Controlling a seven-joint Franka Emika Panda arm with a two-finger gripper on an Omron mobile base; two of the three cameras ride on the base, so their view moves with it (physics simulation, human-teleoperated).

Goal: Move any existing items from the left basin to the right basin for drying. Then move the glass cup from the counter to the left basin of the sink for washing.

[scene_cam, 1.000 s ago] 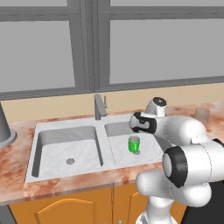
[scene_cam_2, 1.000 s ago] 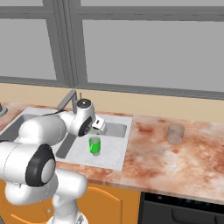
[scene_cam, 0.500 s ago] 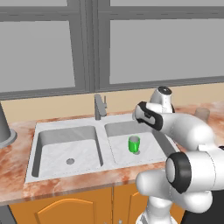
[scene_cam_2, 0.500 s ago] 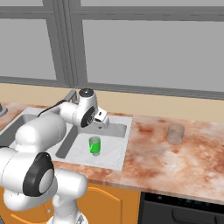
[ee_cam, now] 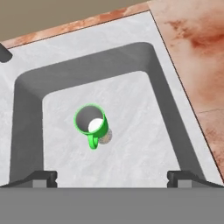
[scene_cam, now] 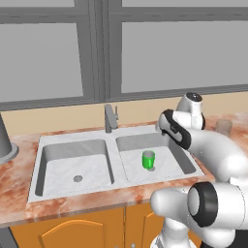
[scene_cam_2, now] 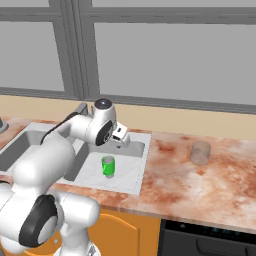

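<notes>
The green mug (scene_cam: pixel 148 159) stands upright on the floor of the right basin (scene_cam: pixel 180 160), near that bowl's middle, with nothing touching it; from the hand camera its handle points toward the lower edge of that picture and it sits just beside the small round drain (ee_cam: pixel 105 136). Left of the divider lies the left basin (scene_cam: pixel 53 167), wider, with its own drain (scene_cam: pixel 77 178) in the floor. Above the right basin, well clear of the mug, hangs the gripper (scene_cam_2: pixel 122 136), its two fingers spread wide apart and holding nothing. Farther back, the grey faucet (scene_cam: pixel 110 117) rises behind the divider between the two bowls. To the right of the sink, on the mottled reddish counter (scene_cam_2: pixel 210 186), the glass cup (scene_cam_2: pixel 200 152) stands upright, well apart from the sink. At the far left of the counter stands a grey canister (scene_cam: pixel 5 144) with a flared base.
</notes>
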